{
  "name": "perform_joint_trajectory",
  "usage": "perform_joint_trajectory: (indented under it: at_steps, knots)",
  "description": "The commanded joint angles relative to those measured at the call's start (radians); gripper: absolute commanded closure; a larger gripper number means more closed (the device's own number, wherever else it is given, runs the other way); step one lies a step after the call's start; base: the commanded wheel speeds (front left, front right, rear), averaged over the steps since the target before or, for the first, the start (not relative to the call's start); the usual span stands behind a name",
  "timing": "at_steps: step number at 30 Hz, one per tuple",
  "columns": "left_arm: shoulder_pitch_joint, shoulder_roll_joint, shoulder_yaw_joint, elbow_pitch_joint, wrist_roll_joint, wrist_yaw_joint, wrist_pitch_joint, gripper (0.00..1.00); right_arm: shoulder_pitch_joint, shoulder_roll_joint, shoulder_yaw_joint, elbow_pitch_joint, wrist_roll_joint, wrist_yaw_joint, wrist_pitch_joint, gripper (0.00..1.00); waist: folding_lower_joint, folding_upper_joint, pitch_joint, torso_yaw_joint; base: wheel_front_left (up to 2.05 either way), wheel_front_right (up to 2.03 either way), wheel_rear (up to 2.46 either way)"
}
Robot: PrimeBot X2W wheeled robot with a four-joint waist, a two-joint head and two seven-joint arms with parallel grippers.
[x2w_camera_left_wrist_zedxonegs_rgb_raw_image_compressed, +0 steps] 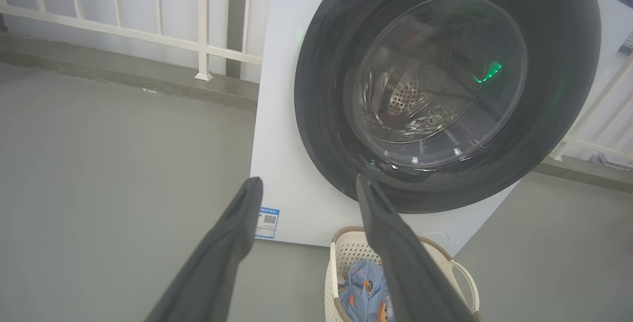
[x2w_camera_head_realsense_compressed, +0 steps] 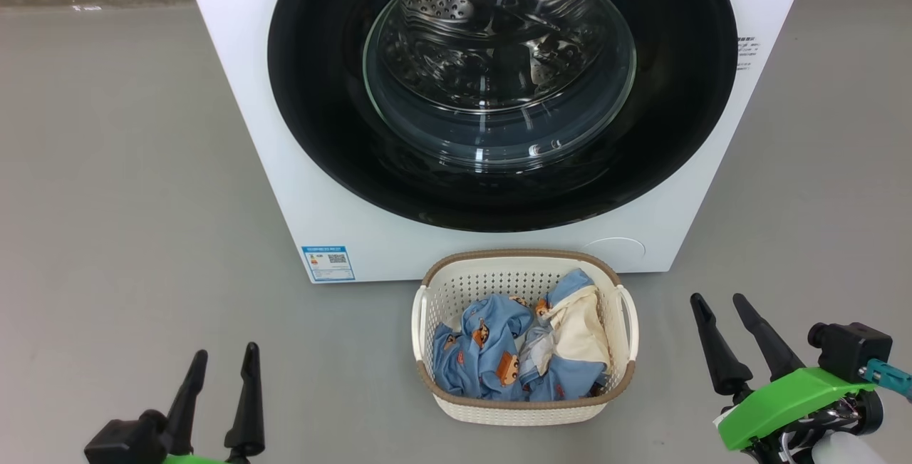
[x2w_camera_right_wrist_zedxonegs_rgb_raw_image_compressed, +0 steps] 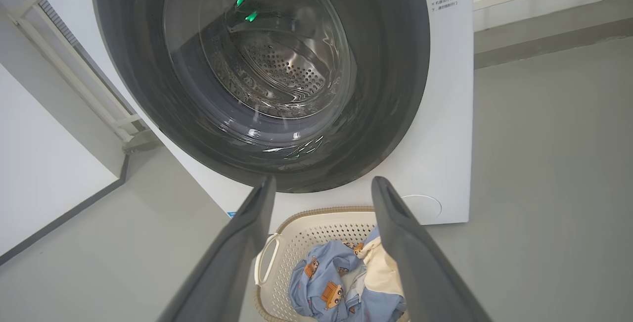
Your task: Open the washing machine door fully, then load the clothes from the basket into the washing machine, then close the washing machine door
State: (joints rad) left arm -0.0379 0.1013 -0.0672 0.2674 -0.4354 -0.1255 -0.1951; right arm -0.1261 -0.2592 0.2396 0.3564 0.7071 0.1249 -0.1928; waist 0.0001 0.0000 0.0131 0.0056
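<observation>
White boxy washing machine; glossy black round door rim; blue label sticker. Cream perforated plastic basket, brown woven rim. Light-blue garments, orange-brown cartoon print. Grey floor.

I see the washing machine as smooth white panelling with a faint sheen. The washing machine door has a glossy black rim around clear, reflective glass. Behind the glass, the drum looks like shiny perforated metal. The basket is matt cream perforated plastic with a brown woven-look rim. The clothes are soft, crumpled cloth. The floor is matt grey. The left gripper and right gripper have matt dark fingers.
</observation>
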Motion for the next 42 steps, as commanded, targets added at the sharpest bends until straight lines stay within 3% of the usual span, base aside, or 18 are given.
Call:
perform_joint_trajectory:
  at_steps: [1,18,30,42]
  knots:
    - [-0.044,0.02,0.023,-0.021,0.034,-0.004,-0.017,0.0,-0.04,-0.027,0.021,-0.018,-0.039,0.005,-0.019,0.0,0.0,0.0,0.0,0.0,0.0,0.0,0.0]
    - [-0.064,0.018,0.039,0.047,0.177,-0.005,-0.067,0.0,-0.022,-0.041,0.01,-0.005,-0.199,0.006,-0.069,0.0,0.0,0.0,0.004,-0.007,0.0,0.0,0.0]
    - [-0.076,0.019,0.045,0.078,0.134,-0.005,-0.067,0.0,-0.007,-0.019,-0.024,-0.011,-0.209,0.006,-0.069,0.0,0.0,0.0,0.011,-0.012,0.0,0.0,0.0]
    - [-0.083,0.012,0.068,0.059,0.196,-0.005,-0.067,0.0,-0.008,-0.015,-0.039,-0.019,-0.215,0.006,-0.069,0.0,0.0,0.0,0.017,-0.012,0.22,0.22,-0.45]
